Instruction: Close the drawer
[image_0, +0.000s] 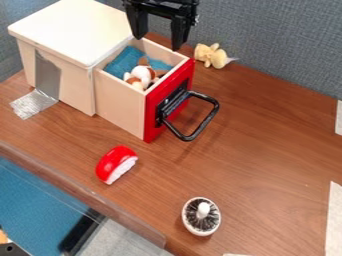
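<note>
Brush (202, 210) nearest; fingers (179, 33) apart above drawer (153, 112)

bright, fairly even light, pale box top (73, 31) almost washed out, soft faint shadows on the table (267, 155) near the handle (204, 121), silvery glare on the tape (32, 104), dimmer light inside the drawer (123, 111)
</note>
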